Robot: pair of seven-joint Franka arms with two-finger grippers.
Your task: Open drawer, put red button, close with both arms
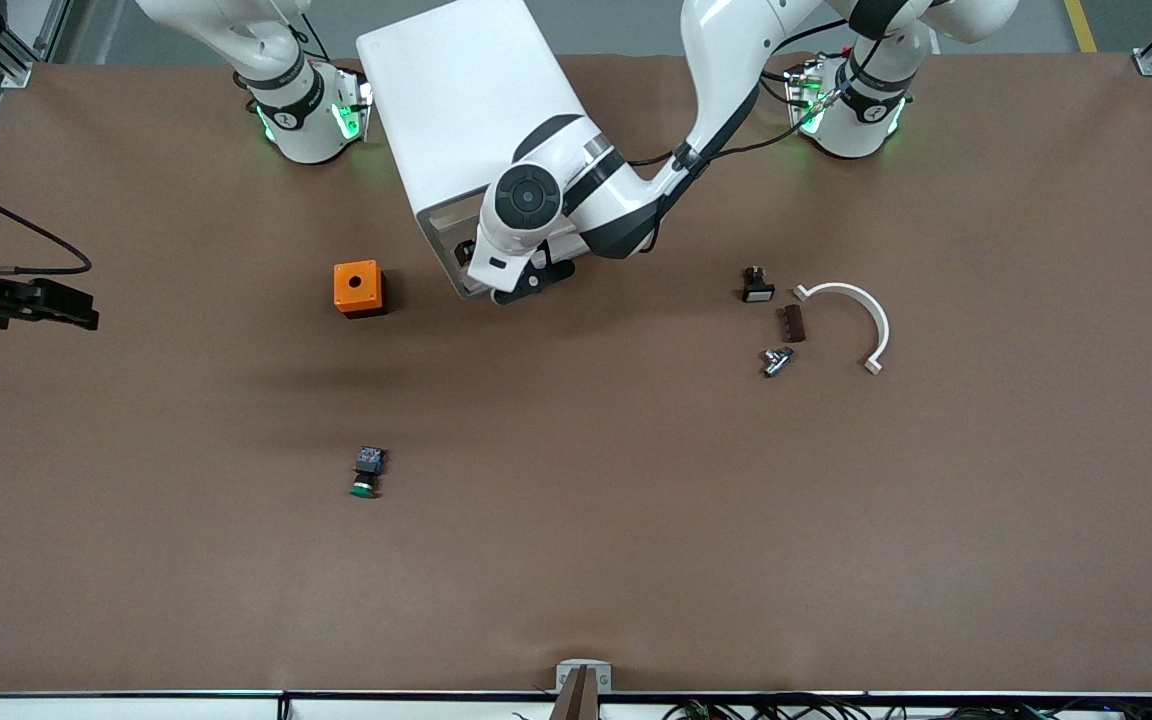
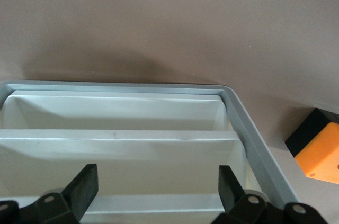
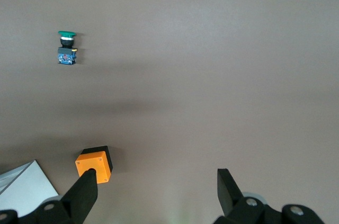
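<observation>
While the left arm reaches from its base to the cabinet's front, the front view lists as follows.
- Cabinet (image 1: 466,90): white, boxy, on the table (image 1: 636,560) between the two bases.
- Left gripper (image 1: 534,280): at the cabinet's front edge; its finger spacing is not readable from this angle.
- One finger of the left gripper: at the cabinet's front, half hidden by the left wrist.
- Right gripper (image 1: 66,305): held in the air over the right arm's end of the table; that arm moves slowly.
- Orange box (image 1: 357,288): beside the cabinet, toward the right arm's end.
- Green-capped switch (image 1: 366,472): nearer to the camera than the orange box.
- Black switch (image 1: 757,286), brown block (image 1: 793,323), metal fitting (image 1: 776,360), white curved bracket (image 1: 861,310): grouped toward the left arm's end.

Left wrist view:
- Left gripper (image 2: 156,192): fingers (image 2: 85,187) spread wide apart, holding nothing, over the drawer (image 2: 116,136).
- Drawer: white, tray-like, inside a grey frame; its visible part is bare.
- Orange box (image 2: 320,152): on the table near the frame.

Right wrist view:
- Right gripper (image 3: 156,192): fingers (image 3: 229,187) apart, empty, above the table.
- Orange box (image 3: 94,164), green-capped switch (image 3: 67,48) and a cabinet corner (image 3: 21,187) lie below.
</observation>
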